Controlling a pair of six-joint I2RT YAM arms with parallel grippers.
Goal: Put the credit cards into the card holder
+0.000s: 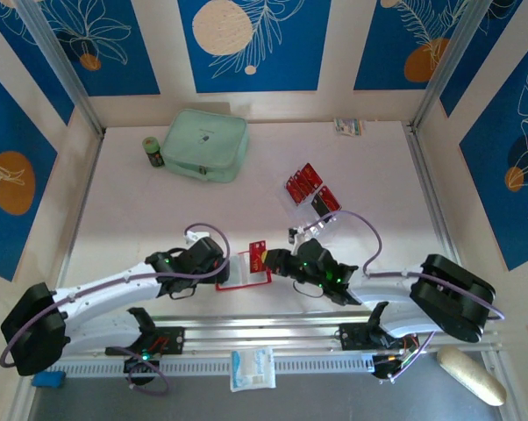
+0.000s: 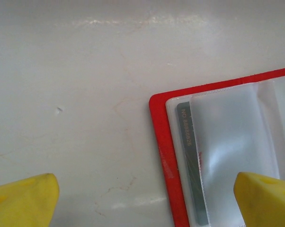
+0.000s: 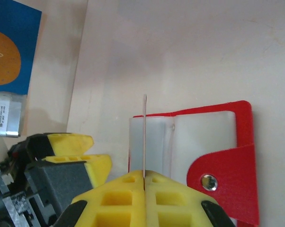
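The card holder (image 1: 245, 268) lies open on the table (image 1: 378, 175), its pale inside facing up, between the two grippers.

The left gripper (image 1: 222, 266) sits at the holder's left edge with its jaws spread wide. In the left wrist view (image 2: 142, 203), one yellow fingertip (image 2: 22, 201) is over bare table beyond the holder's red corner (image 2: 160, 142). The other fingertip (image 2: 265, 198) is above the clear pocket; whether it touches cannot be told. A tucked card (image 2: 187, 142) with a grey numbered band sits inside that pocket.

The right gripper (image 1: 277, 261) is at the holder's right edge, its jaws pressed together on a single credit card (image 1: 259, 255). From the right wrist camera the gripper (image 3: 145, 177) pinches this card (image 3: 145, 135) upright and edge-on. The card's far end reaches past the holder's back edge. The snap tab (image 3: 227, 182) lies flat on the holder's right side.

More credit cards (image 1: 304, 182) lie in a clear tray (image 1: 327, 210) beyond the holder, up and to its right. A mint-green zip case (image 1: 208, 145) rests well beyond the holder, up and to its left.
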